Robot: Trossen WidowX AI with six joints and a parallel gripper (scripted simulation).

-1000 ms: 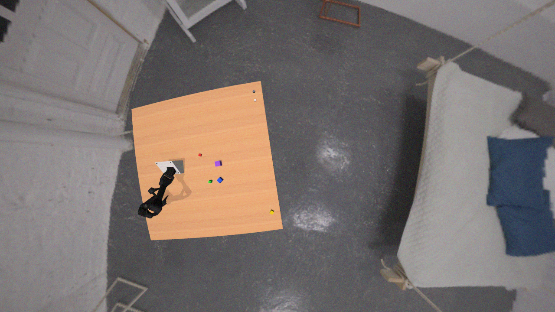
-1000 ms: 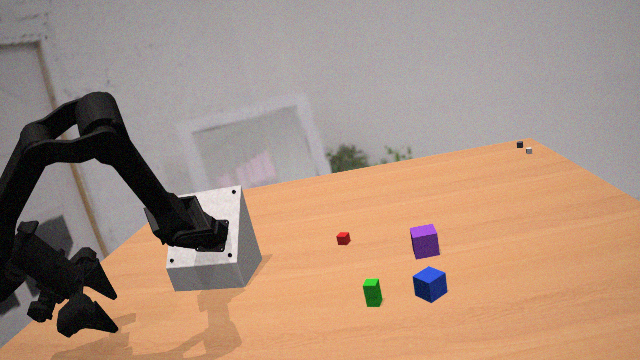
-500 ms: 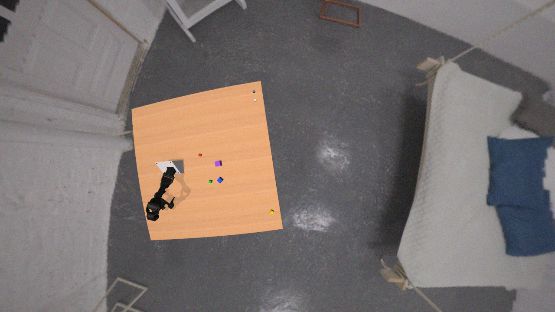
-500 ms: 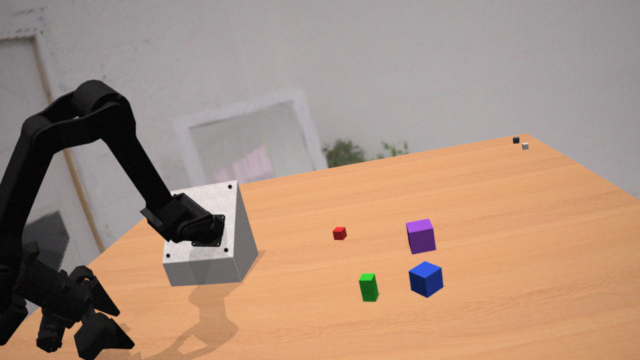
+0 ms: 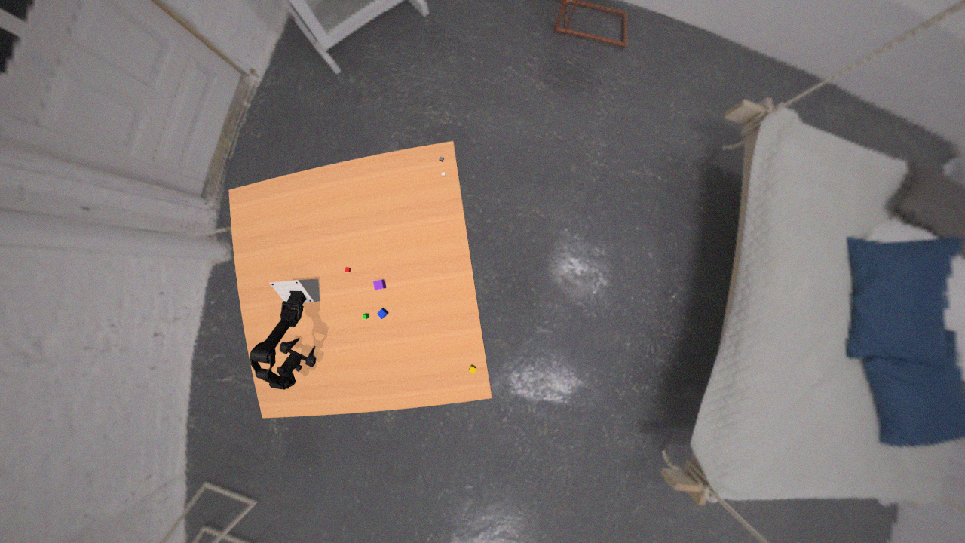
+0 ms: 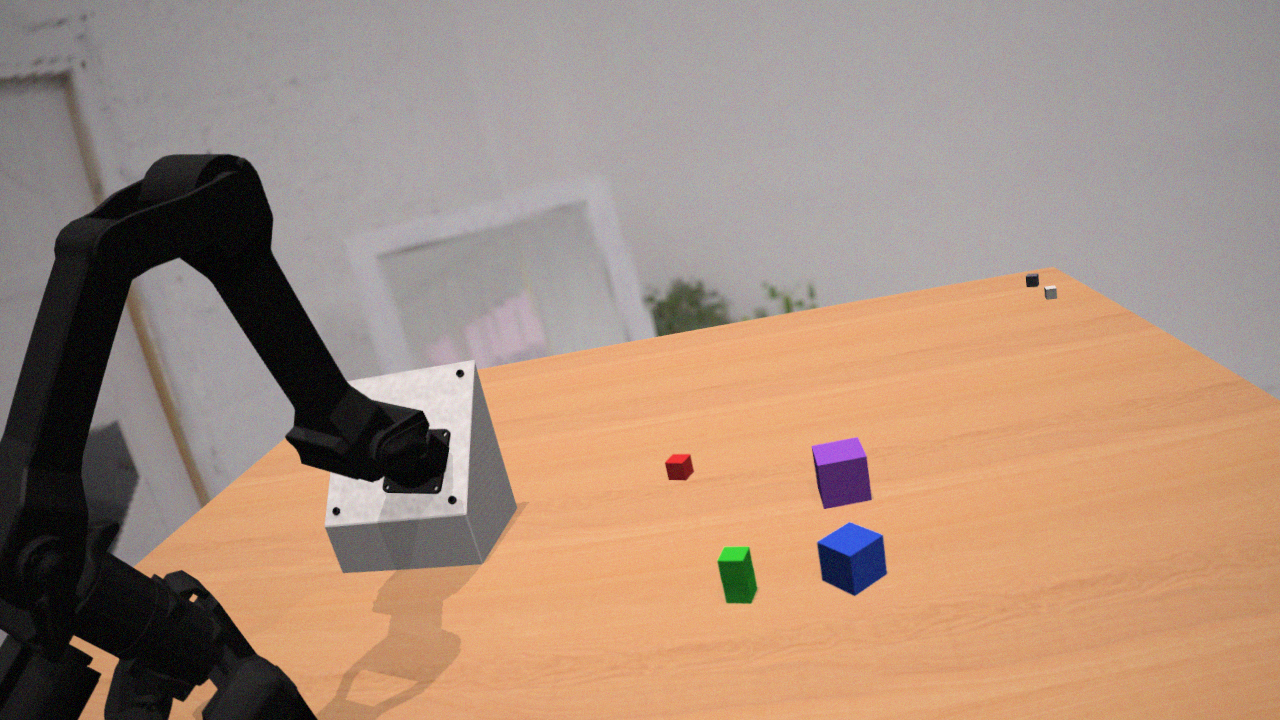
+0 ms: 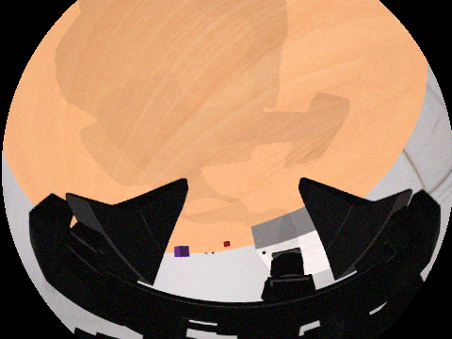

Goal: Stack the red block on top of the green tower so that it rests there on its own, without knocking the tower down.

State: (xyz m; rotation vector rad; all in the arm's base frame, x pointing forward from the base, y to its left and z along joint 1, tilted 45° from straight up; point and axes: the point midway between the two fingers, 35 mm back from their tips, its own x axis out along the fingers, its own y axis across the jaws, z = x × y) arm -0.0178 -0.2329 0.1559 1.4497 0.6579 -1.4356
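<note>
The fingers (image 5: 296, 345) stand spread with nothing between them, over the table (image 5: 350, 216) (image 6: 984, 394) (image 7: 226, 71) in the top view, the red block (image 5: 347, 269) (image 6: 679, 467) (image 7: 227, 244) lying well apart from them; in the exterior view it sits apart from the upright green tower (image 5: 366, 316) (image 6: 737, 575); the wrist view shows it beyond them.

The bench (image 5: 405, 202) (image 6: 1029, 429) (image 7: 358, 56) looks like smooth wood with pale grain streaks running across it, fairly matt out to its edges. The box (image 5: 285, 289) (image 6: 496, 465) (image 7: 278, 231) under the arm (image 5: 275, 332) (image 6: 286, 313) has the look of brushed, mottled metal on top. The arm seems to be dull black plastic or coated metal. Beyond the bench's edges, the floor (image 5: 573, 168) is scuffed and glossy in patches; the bed cover (image 5: 796, 303) is quilted cloth.
</note>
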